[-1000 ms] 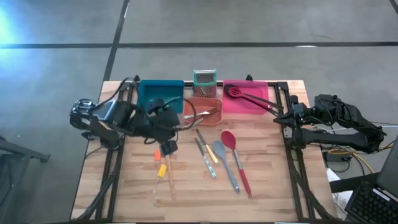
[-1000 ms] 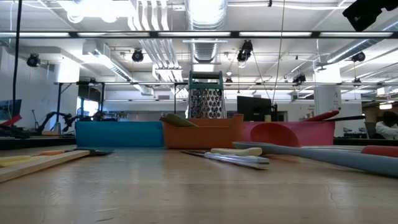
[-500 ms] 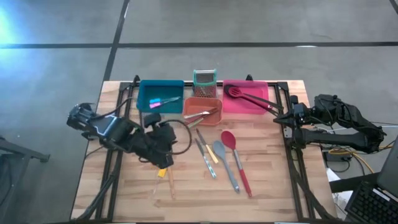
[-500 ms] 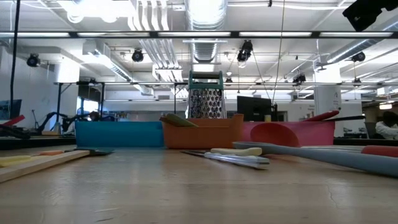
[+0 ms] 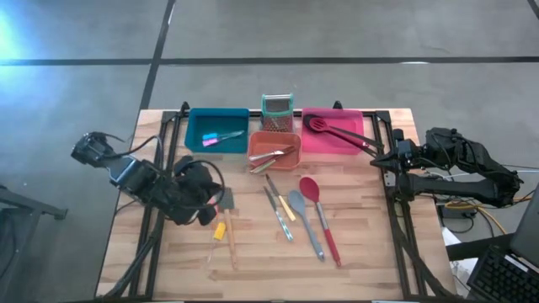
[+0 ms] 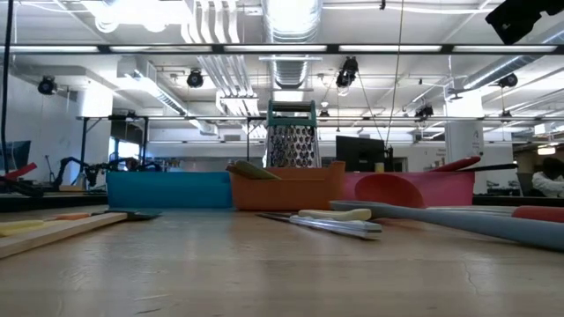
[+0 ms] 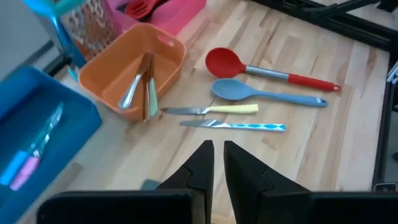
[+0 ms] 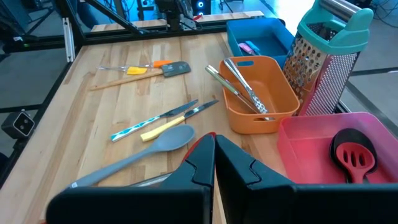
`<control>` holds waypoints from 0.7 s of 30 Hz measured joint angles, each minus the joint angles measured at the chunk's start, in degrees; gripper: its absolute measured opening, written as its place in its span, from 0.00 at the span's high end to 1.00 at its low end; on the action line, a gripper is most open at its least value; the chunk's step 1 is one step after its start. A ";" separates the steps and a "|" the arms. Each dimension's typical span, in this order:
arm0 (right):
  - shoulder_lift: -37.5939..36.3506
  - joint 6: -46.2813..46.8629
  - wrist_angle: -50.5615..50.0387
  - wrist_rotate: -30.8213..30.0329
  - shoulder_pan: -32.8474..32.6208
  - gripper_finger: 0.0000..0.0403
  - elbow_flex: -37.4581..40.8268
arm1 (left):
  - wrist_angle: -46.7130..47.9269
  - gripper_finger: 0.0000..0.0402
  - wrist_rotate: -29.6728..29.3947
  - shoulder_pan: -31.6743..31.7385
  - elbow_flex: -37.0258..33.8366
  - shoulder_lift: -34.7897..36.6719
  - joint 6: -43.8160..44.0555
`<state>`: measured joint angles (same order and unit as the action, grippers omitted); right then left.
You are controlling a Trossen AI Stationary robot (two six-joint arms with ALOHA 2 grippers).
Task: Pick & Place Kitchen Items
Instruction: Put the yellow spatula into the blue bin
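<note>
Two arms are showing, and only one is moving: the left gripper [image 5: 205, 214] is pulling back from the blue bin [image 5: 195, 135], which it was covering a second ago, and is now hanging over the table [image 5: 362, 244] on the near side of that bin, just beside the wood-handled spatula [image 5: 227, 220]. Its fingers [image 7: 200, 163] are narrowing to a slim gap and are carrying nothing. The pink-handled tool [image 5: 210, 139] is lying inside the blue bin, uncovered now. The right gripper [image 5: 379, 160] is sitting unmoved at the table's edge, far across from the blue bin, jaws pressed together and empty. Loose items are staying put: red spoon [image 5: 318, 215], grey spoon [image 5: 305, 220] and two knives [image 5: 278, 209] are resting on the pale wood beyond the spatula. Behind the bins, a workshop room is stretching away under bright ceiling lights [image 6: 291, 13].
</note>
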<state>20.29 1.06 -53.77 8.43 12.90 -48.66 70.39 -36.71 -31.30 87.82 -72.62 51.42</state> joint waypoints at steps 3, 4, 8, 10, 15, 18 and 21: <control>0.00 0.00 0.01 0.00 -0.01 0.98 0.00 | -1.05 0.91 -0.04 -0.50 -4.78 2.72 4.54; 0.00 0.00 0.00 0.00 0.00 0.98 0.00 | -1.61 0.91 -0.02 -0.66 -6.26 3.59 6.39; 0.00 0.00 -0.01 0.00 0.00 0.98 0.00 | -3.55 0.91 1.47 -2.01 -12.03 6.45 14.44; 0.00 0.00 0.00 0.00 -0.01 0.98 0.00 | -4.14 0.91 3.51 -2.42 -14.66 7.28 18.84; 0.00 0.00 0.00 -0.02 0.01 0.98 0.00 | -7.42 0.91 8.00 -3.37 -20.77 7.89 29.93; 0.00 -0.01 0.00 0.00 0.00 0.98 0.00 | -8.95 0.91 11.36 -3.40 -24.61 7.73 35.37; 0.00 0.00 0.00 0.00 0.00 0.98 0.00 | -9.52 0.90 14.57 -3.39 -28.10 7.73 40.89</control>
<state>20.29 1.06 -53.77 8.43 12.90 -48.66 60.87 -22.14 -34.70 59.72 -64.88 92.32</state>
